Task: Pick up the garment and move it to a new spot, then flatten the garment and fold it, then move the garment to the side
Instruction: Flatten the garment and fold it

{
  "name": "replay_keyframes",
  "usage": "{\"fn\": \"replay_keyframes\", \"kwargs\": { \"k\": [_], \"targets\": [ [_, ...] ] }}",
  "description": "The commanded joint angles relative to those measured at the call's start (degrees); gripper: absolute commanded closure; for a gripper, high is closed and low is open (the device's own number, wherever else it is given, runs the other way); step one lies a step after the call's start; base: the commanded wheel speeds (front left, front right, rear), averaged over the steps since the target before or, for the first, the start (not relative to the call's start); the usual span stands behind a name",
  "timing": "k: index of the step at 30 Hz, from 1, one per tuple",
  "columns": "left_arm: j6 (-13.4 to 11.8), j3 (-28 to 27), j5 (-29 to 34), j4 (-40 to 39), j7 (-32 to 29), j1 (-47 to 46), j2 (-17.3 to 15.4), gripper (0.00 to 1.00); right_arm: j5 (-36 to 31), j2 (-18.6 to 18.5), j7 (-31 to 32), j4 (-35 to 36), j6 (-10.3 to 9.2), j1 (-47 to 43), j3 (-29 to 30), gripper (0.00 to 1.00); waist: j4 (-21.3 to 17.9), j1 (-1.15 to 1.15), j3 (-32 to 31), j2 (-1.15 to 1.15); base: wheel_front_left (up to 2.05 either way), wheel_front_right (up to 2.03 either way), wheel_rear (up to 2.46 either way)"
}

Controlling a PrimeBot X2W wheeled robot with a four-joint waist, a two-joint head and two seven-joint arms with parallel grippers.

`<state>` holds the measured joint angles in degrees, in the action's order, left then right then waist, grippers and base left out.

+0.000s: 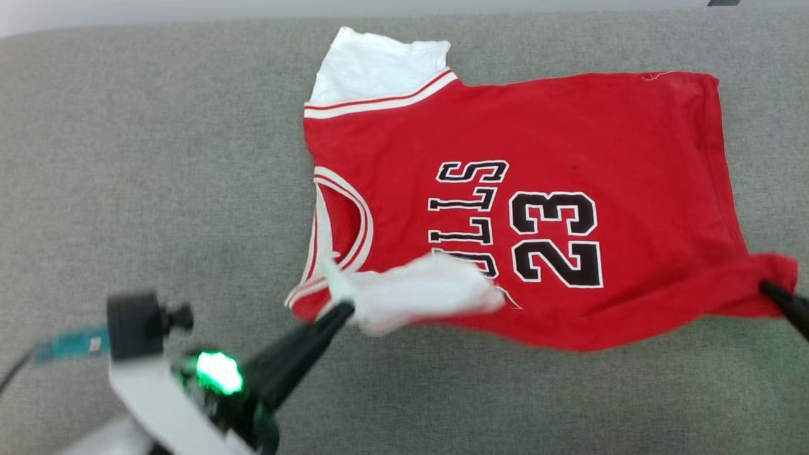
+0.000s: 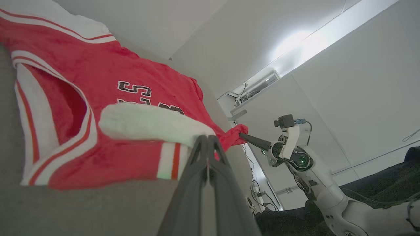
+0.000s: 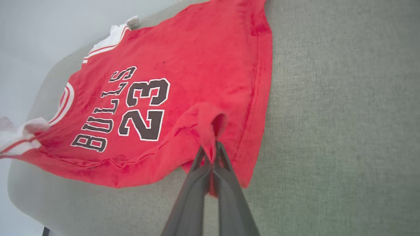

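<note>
"BULLS" in black letters on the red garment (image 3: pixel 203 65), "23" beside it

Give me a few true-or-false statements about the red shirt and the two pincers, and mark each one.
1. The left pincer is shut on a white sleeve of the red jersey T-shirt. True.
2. The right pincer hangs open above the shirt. False: it is shut on a red corner of the hem.
3. The number printed on the shirt is 32. False: it reads 23, beside the word BULLS.
4. The shirt lies on a grey fabric surface. True.
</note>
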<state>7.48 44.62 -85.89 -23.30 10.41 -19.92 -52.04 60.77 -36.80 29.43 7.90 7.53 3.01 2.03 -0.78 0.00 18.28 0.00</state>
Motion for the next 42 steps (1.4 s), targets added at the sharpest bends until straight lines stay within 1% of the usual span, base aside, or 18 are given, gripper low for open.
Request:
{"fn": "replay_keyframes", "kwargs": {
  "k": [1, 3, 5, 8, 11, 13, 16, 19, 24, 29, 32, 33, 34, 35, 36, 39, 42],
  "targets": [
    [0.0, -0.1, -0.7, 0.7, -0.6, -1.8, 1.2, 1.00, -0.7, 0.8, 0.3, -0.6, -0.09, 1.8, 0.2, 1.00, -0.3, 0.00, 0.5, 0.00, 0.00, 0.00, 0.00],
    [0.0, -1.0, -2.0, 3.8, -2.3, -5.7, 2.1, 1.00, -2.3, 2.3, 0.8, -2.3, -0.09, 5.1, 0.4, 1.00, -0.6, 0.00, 1.3, 0.00, 0.00, 0.00, 0.00],
    [0.0, -1.7, -3.4, 6.8, -3.8, -9.4, 4.0, 1.00, -3.8, 3.7, 0.8, -4.3, -0.09, 8.5, 0.6, 1.00, -0.8, 0.00, 2.2, 0.00, 0.00, 0.00, 0.00],
    [0.0, -2.9, -4.6, 12.9, -5.5, -14.1, 5.9, 1.00, -5.8, 5.7, 0.8, -7.2, -0.09, 13.0, 0.4, 1.00, -1.3, 0.00, 3.6, 0.00, 0.00, 0.00, 0.00],
    [0.0, -3.1, -3.7, 20.3, -6.7, -17.7, 7.5, 1.00, -7.1, 7.1, 0.6, -9.7, -0.09, 16.4, 0.0, 1.00, -1.7, 0.00, 4.8, 0.00, 0.00, 0.00, 0.00],
    [0.0, -3.3, -3.3, 25.6, -6.3, -19.6, 9.1, 1.00, -7.9, 7.8, 0.3, -11.4, -0.09, 17.9, 0.1, 1.00, -1.8, 0.00, 5.5, 0.00, 0.00, 0.00, 0.00],
    [0.0, -2.9, -3.2, 30.5, -6.8, -21.6, 11.0, 1.00, -8.6, 8.6, 0.1, -12.8, -0.09, 19.4, -1.0, 1.00, -2.2, 0.00, 6.7, 0.00, 0.00, 0.00, 0.00],
    [0.0, -2.1, -2.9, 32.9, -7.6, -22.3, 11.8, 1.00, -9.0, 9.3, -0.9, -13.8, -0.09, 20.5, -2.1, 1.00, -2.6, 0.00, 7.9, 0.00, 0.00, 0.00, 0.00],
    [0.0, -0.5, -1.9, 35.4, -8.7, -22.4, 11.5, 1.00, -9.3, 9.5, -2.7, -16.0, -0.09, 22.3, -3.8, 1.00, -3.0, 0.00, 9.4, 0.00, 0.00, 0.00, 0.00],
    [0.0, 2.3, -0.4, 37.1, -10.4, -22.4, 11.2, 1.00, -10.1, 9.3, -5.5, -17.7, -0.09, 24.1, -5.4, 1.00, -3.1, 0.00, 10.0, 0.00, 0.00, 0.00, 0.00],
    [-0.1, 3.9, 0.9, 38.3, -10.3, -22.6, 10.8, 1.00, -10.4, 9.0, -7.2, -18.9, -0.09, 24.8, -6.4, 1.00, -3.0, 0.00, 9.8, 0.00, 0.00, 0.00, 0.00],
    [-0.1, 4.4, 1.6, 38.7, -10.0, -22.8, 10.8, 0.87, -10.6, 8.8, -7.6, -19.3, -0.09, 24.7, -6.8, 0.91, -2.9, 0.00, 9.5, 0.00, 0.00, 0.00, 0.00],
    [-0.1, 4.8, 2.3, 39.3, -9.4, -22.9, 10.7, 0.53, -10.9, 8.7, -8.4, -19.7, -0.09, 24.8, -7.0, 0.65, -2.8, 0.00, 9.3, 0.00, 0.00, 0.00, 0.00],
    [-0.1, 4.9, 2.6, 39.7, -8.7, -23.1, 10.5, 0.01, -11.3, 8.6, -9.3, -20.1, -0.09, 24.7, -7.1, 0.20, -2.7, 0.00, 8.9, 0.00, 0.00, 0.00, 0.00],
    [-0.1, 5.0, 2.6, 39.8, -8.2, -23.3, 10.5, 0.00, -11.5, 8.6, -10.1, -20.5, -0.09, 24.6, -7.2, 0.00, -2.6, 0.00, 8.4, 0.00, 0.00, 0.00, 0.00],
    [-0.1, 5.5, 3.5, 39.3, -7.3, -24.0, 9.9, 0.00, -12.1, 8.2, -11.7, -20.8, -0.09, 23.9, -7.4, 0.00, -2.4, 0.00, 7.4, 0.00, 0.00, 0.00, 0.00],
    [0.0, 6.4, 4.9, 37.6, -6.3, -25.2, 8.5, 0.00, -11.8, 7.9, -14.2, -20.8, -0.09, 22.1, -6.8, 0.00, -2.0, 0.00, 5.3, 0.00, 0.00, 0.00, 0.00]
  ]
}}
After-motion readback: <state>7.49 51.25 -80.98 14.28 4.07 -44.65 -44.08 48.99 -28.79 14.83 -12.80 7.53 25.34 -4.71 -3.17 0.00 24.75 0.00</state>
